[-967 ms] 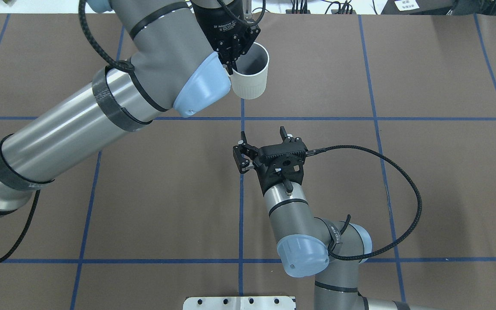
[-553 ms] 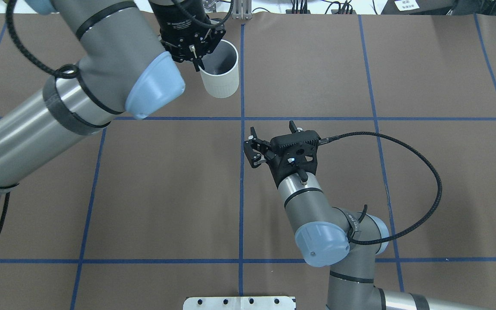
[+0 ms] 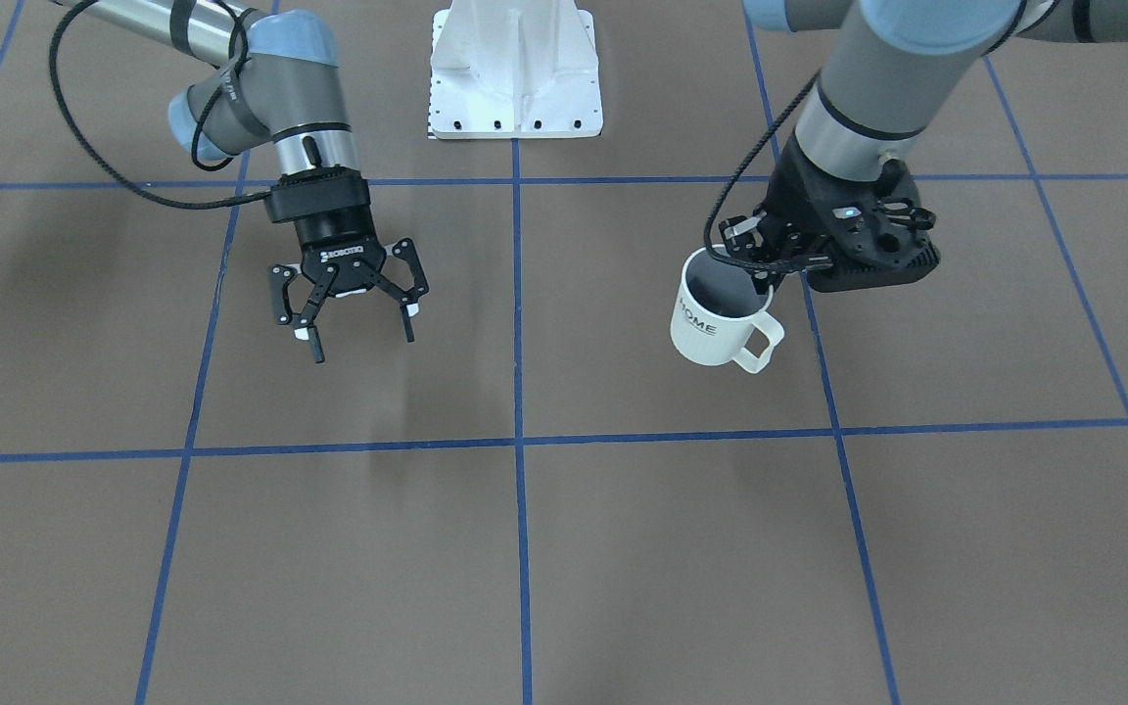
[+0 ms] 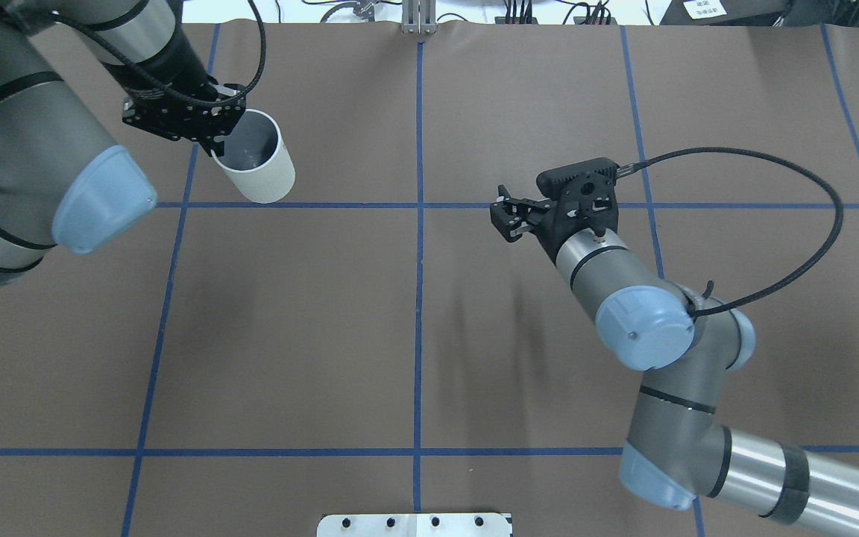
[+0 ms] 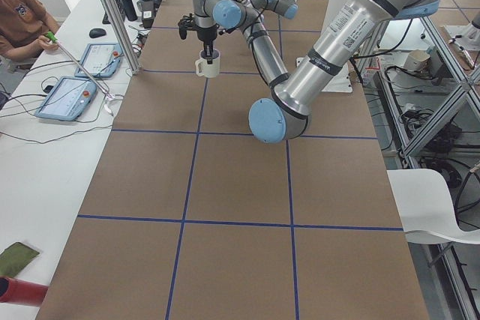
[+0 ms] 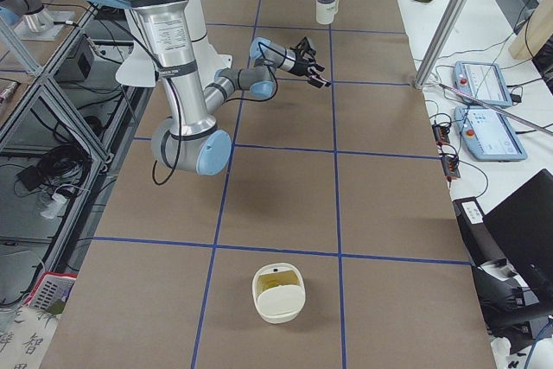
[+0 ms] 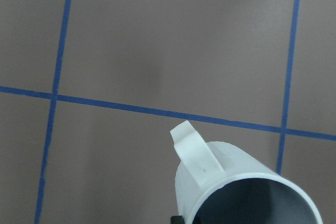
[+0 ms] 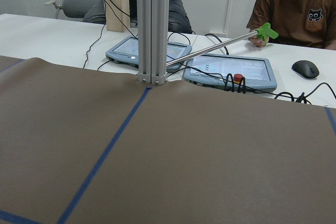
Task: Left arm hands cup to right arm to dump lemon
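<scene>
Cream-white and tilted, the cup (image 4: 258, 175) hangs from the left gripper (image 4: 215, 142), which is clenched on its rim at the side away from the right gripper. The cup sits over the far left part of the brown mat (image 4: 325, 335) and seems to be lifted clear of it. We cannot make out the lemon; the inside of the cup shows only dark grey.

The right gripper (image 4: 505, 218) is released, fingers spread and holding nothing. It lies well apart from the cup, across the centre blue line (image 4: 419, 298), with its fingers turned toward the cup's side of the table. The handle (image 3: 760, 343) faces away from the robot and away from the right gripper, so we judge that the plain wall is what the right gripper would meet first. The gap between the arms has yet to close.
</scene>
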